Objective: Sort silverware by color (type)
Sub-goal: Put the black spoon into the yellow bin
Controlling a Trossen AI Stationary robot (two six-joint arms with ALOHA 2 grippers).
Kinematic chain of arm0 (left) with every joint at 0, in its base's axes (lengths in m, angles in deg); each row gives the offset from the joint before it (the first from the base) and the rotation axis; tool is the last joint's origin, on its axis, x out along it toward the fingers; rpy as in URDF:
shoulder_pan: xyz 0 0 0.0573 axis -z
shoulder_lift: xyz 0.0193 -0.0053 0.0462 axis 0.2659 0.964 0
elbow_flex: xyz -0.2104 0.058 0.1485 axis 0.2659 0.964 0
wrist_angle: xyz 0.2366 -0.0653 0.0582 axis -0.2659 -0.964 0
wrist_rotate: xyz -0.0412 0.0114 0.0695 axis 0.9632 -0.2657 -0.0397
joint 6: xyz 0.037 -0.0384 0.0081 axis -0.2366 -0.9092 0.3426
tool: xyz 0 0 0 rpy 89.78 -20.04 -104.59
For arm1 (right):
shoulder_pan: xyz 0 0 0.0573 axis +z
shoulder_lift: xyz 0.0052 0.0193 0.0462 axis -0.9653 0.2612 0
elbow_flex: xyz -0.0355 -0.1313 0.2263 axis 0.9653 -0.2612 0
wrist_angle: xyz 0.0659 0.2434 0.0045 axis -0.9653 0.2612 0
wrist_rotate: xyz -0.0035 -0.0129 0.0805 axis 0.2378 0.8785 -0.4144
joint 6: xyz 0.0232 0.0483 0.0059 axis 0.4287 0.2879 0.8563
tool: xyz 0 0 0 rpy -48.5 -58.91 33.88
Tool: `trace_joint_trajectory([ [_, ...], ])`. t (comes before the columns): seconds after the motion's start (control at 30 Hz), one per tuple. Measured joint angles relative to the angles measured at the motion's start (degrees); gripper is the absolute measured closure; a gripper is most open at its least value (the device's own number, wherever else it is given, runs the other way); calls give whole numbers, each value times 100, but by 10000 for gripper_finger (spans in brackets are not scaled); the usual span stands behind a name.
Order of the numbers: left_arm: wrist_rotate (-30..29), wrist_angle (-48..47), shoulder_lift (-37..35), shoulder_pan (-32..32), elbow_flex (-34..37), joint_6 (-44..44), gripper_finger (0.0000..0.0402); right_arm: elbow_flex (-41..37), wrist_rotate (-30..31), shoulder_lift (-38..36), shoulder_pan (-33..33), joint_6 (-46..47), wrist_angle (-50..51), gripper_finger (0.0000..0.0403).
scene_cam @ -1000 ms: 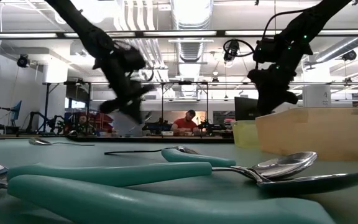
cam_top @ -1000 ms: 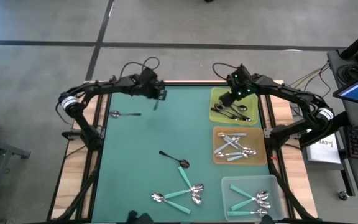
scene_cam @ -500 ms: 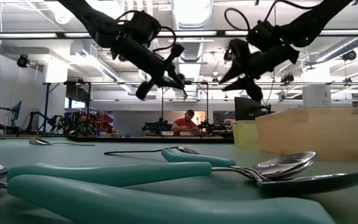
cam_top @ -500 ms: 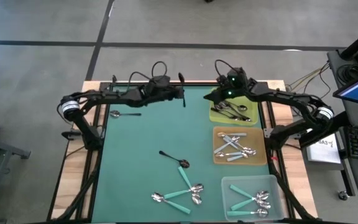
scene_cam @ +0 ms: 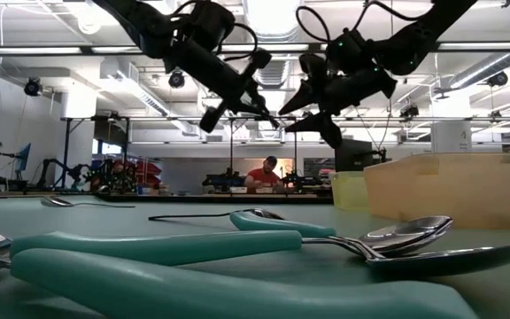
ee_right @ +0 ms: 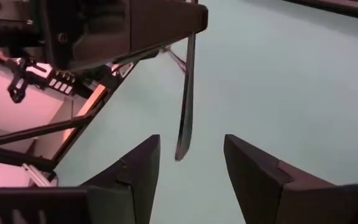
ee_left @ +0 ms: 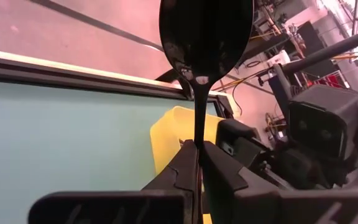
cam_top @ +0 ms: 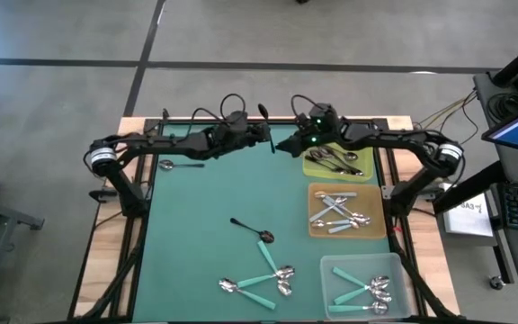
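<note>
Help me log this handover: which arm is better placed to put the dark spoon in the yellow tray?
Right: its open gripper faces the slim dark metal spoon held by the left gripper, beside the flat yellow plastic tray.

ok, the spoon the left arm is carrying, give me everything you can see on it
A dark, glossy black spoon with a thin straight handle. The left hand is shut on the handle partway along, bowl end pointing away from the wrist. It is held in the air above the table's far edge, near the yellow tray. The right hand is open, its fingers on either side of the handle's free end, not yet touching.
</note>
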Motion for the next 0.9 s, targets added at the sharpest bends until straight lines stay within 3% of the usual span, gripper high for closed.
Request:
trace_joint_trajectory([
  [0.6, 2, -259, 35, 98, -17, -35, 402, 870, 21, 830, 160, -396, 49, 237],
  [0.73, -5, -337, 35, 90, -12, -32, 402, 1055, 24, 995, 153, -441, 243, 273],
  [0.9, -8, -395, 35, 92, -11, -28, 402, 1346, 19, 1097, 143, -843, 921, 346],
])
